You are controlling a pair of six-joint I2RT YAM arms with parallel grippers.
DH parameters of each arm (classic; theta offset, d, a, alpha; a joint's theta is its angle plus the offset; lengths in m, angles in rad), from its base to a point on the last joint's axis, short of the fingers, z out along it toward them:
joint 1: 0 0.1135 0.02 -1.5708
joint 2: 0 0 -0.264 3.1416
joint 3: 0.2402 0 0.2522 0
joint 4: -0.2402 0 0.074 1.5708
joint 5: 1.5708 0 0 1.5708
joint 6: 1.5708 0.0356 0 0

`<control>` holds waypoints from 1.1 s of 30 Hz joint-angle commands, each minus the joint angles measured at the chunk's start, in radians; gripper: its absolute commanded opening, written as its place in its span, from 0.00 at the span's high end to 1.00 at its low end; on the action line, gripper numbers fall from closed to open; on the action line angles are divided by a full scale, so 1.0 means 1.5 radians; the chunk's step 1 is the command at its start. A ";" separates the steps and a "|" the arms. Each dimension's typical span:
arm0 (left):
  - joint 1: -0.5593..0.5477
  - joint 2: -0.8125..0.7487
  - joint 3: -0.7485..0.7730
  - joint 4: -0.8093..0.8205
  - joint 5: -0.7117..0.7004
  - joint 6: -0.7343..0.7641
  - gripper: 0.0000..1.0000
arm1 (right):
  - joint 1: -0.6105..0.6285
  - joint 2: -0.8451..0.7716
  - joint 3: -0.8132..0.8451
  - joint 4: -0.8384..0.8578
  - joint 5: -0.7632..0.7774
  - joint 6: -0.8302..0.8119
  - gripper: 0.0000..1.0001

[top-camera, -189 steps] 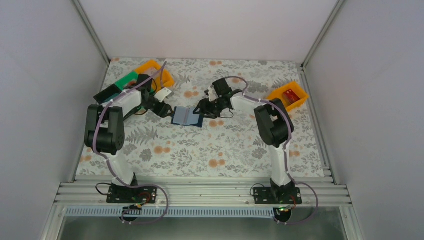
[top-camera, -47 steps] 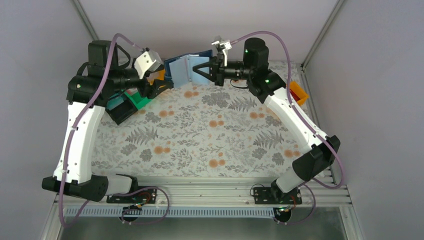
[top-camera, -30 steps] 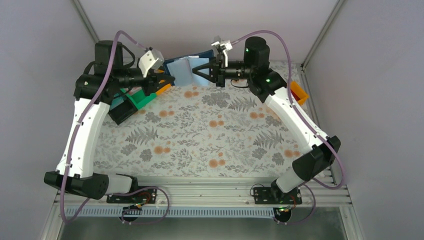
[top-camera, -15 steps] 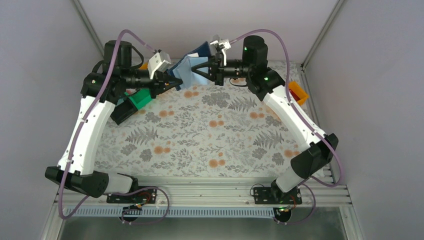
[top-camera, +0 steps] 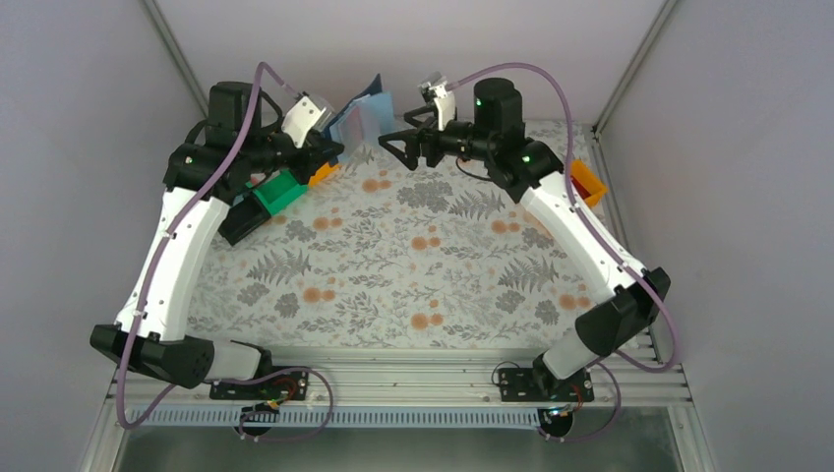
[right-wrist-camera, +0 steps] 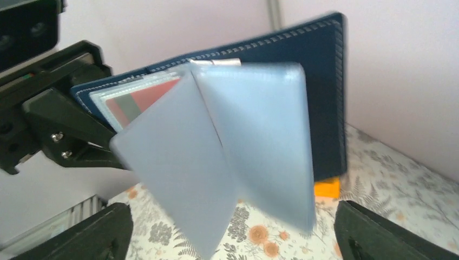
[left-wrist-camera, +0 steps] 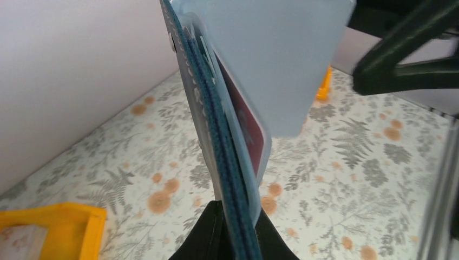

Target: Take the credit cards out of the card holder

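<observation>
The card holder (top-camera: 360, 114), navy outside with pale blue inner flaps, hangs in the air at the back of the table. My left gripper (top-camera: 335, 150) is shut on its lower edge, and the left wrist view shows the folded edge (left-wrist-camera: 236, 189) pinched between the black fingers (left-wrist-camera: 208, 233). A credit card (right-wrist-camera: 138, 103) with a red and grey face sits in a clear pocket, also seen from the left wrist as a red card (left-wrist-camera: 248, 125). My right gripper (top-camera: 391, 147) stands open just right of the holder, its jaws wide on either side of the pale flaps (right-wrist-camera: 254, 146) and touching nothing.
Green bin (top-camera: 278, 194) and black bin (top-camera: 240, 222) lie under the left arm, with an orange bin (top-camera: 321, 175) beside them. Another orange bin (top-camera: 587, 182) sits at the right edge. The floral table (top-camera: 413, 275) is ringed by white walls close behind the holder.
My right gripper has opened and let go of the holder's flap. The left gripper has closed on the holder and now holds it alone, swung more upright.
</observation>
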 commanded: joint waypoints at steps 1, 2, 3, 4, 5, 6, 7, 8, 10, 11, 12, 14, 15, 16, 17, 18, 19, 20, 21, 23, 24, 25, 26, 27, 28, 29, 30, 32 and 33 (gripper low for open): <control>-0.002 -0.005 -0.009 0.030 -0.089 -0.036 0.98 | 0.030 -0.071 -0.029 -0.022 0.165 -0.036 0.01; -0.002 -0.005 -0.012 0.031 -0.089 -0.034 0.98 | 0.043 -0.085 -0.043 -0.010 0.197 -0.038 0.01; -0.001 -0.005 -0.013 0.031 -0.090 -0.034 0.98 | 0.053 -0.099 -0.054 -0.003 0.225 -0.039 0.01; -0.002 -0.004 -0.013 0.030 -0.095 -0.035 0.98 | 0.066 -0.108 -0.060 0.000 0.253 -0.036 0.01; -0.002 -0.003 -0.011 0.028 -0.103 -0.036 0.98 | 0.082 -0.117 -0.059 0.000 0.273 -0.035 0.04; -0.002 -0.003 -0.007 0.027 -0.114 -0.037 0.98 | 0.098 -0.127 -0.058 0.003 0.275 -0.036 0.06; -0.001 -0.001 -0.002 0.024 -0.124 -0.036 0.98 | 0.116 -0.136 -0.062 0.015 0.256 -0.037 0.08; -0.001 -0.001 0.001 0.020 -0.131 -0.034 0.98 | 0.130 -0.150 -0.072 0.037 0.216 -0.037 0.10; -0.001 -0.001 0.005 0.017 -0.127 -0.032 0.98 | 0.149 -0.157 -0.102 0.099 0.101 -0.029 0.14; -0.001 -0.001 0.007 0.014 -0.114 -0.030 0.97 | 0.154 -0.146 -0.107 0.119 0.046 -0.025 0.14; 0.000 -0.001 0.008 0.010 -0.092 -0.026 0.98 | 0.157 -0.130 -0.098 0.119 0.042 -0.019 0.14; -0.001 -0.006 0.006 -0.003 -0.045 -0.012 0.98 | 0.157 -0.095 -0.059 0.085 0.101 -0.008 0.19; -0.001 -0.011 0.003 -0.009 -0.022 0.000 0.98 | 0.154 -0.084 -0.042 0.070 0.132 -0.006 0.23; -0.002 -0.018 -0.003 -0.015 -0.005 0.013 0.98 | 0.151 -0.077 -0.033 0.068 0.151 -0.003 0.25; -0.002 -0.025 -0.009 -0.020 0.015 0.026 0.98 | 0.144 -0.071 -0.027 0.067 0.169 0.000 0.25; -0.001 -0.033 -0.015 -0.029 0.036 0.040 0.98 | 0.139 -0.064 -0.019 0.058 0.195 0.005 0.24; -0.001 -0.038 -0.017 -0.040 0.056 0.053 0.98 | 0.133 -0.055 -0.009 0.042 0.225 0.008 0.22; -0.002 -0.043 -0.019 -0.050 0.073 0.065 0.98 | 0.127 -0.047 0.002 0.025 0.252 0.008 0.18; -0.002 -0.047 -0.019 -0.059 0.085 0.075 0.98 | 0.119 -0.043 0.007 0.011 0.269 0.007 0.12; -0.002 -0.054 -0.021 -0.071 0.096 0.097 0.98 | 0.096 -0.055 -0.015 0.010 0.262 0.003 0.01; -0.002 -0.056 -0.020 -0.079 0.101 0.107 0.98 | 0.081 -0.068 -0.036 0.020 0.236 -0.003 0.01; -0.001 -0.057 -0.018 -0.089 0.110 0.125 0.98 | 0.066 -0.083 -0.057 0.031 0.203 -0.013 0.01; -0.001 -0.056 -0.016 -0.101 0.122 0.140 0.98 | 0.054 -0.099 -0.078 0.043 0.177 -0.022 0.01; -0.002 -0.056 -0.016 -0.111 0.134 0.154 0.98 | 0.044 -0.111 -0.094 0.048 0.153 -0.034 0.01; -0.002 -0.056 -0.014 -0.126 0.151 0.174 0.98 | 0.039 -0.120 -0.102 0.044 0.134 -0.052 0.01; -0.001 -0.055 -0.011 -0.143 0.166 0.195 0.98 | 0.037 -0.126 -0.108 0.038 0.122 -0.069 0.01; -0.001 -0.056 -0.009 -0.157 0.181 0.212 0.98 | 0.035 -0.129 -0.112 0.031 0.099 -0.087 0.01; -0.002 -0.058 -0.004 -0.187 0.204 0.245 0.98 | 0.035 -0.131 -0.110 0.014 0.035 -0.126 0.01; -0.001 -0.058 -0.002 -0.200 0.214 0.260 0.98 | 0.034 -0.130 -0.109 0.007 0.013 -0.142 0.01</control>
